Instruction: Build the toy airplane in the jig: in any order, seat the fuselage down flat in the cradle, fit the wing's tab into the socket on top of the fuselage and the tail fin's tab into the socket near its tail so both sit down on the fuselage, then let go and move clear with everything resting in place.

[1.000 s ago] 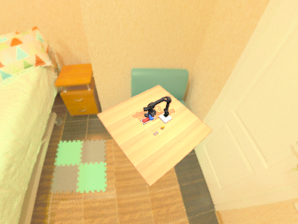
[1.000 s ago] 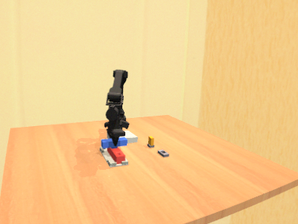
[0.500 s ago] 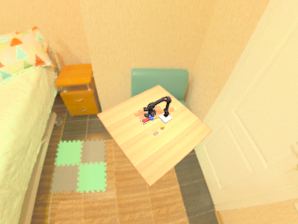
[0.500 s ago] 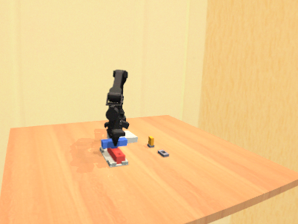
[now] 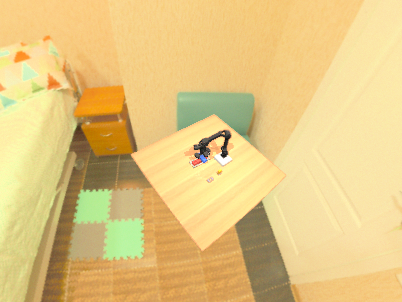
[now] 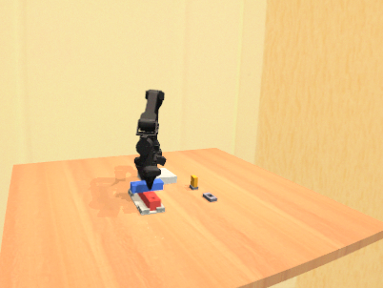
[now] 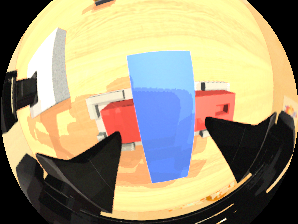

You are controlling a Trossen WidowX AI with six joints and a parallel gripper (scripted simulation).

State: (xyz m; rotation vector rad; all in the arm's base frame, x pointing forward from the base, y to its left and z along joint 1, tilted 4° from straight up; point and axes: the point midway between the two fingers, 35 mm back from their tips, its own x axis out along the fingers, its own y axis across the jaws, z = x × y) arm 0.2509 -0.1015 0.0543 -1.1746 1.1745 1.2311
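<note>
The red fuselage (image 5: 196, 162) (image 6: 151, 200) (image 7: 121, 120) lies in the pale cradle (image 6: 144, 210) (image 7: 215, 86), with its tail socket (image 7: 223, 108) uncovered. The blue wing (image 5: 204, 159) (image 6: 139, 186) (image 7: 162, 100) lies crosswise over the fuselage; its tab and the wing socket are hidden, so how deep it sits cannot be told. My gripper (image 6: 150, 187) (image 7: 163, 127) is open, with its fingertips apart on either side of the wing, touching neither side in the wrist view. The yellow tail fin (image 5: 219, 172) (image 6: 193, 180) stands upright in a small dark holder, away from the cradle.
A small dark grey holder (image 5: 210, 179) (image 6: 210, 196) lies near the tail fin. The arm's white base plate (image 5: 223, 159) (image 6: 168, 176) (image 7: 52, 75) is beside the cradle. The wooden table's edge (image 6: 333, 250) is far from the parts.
</note>
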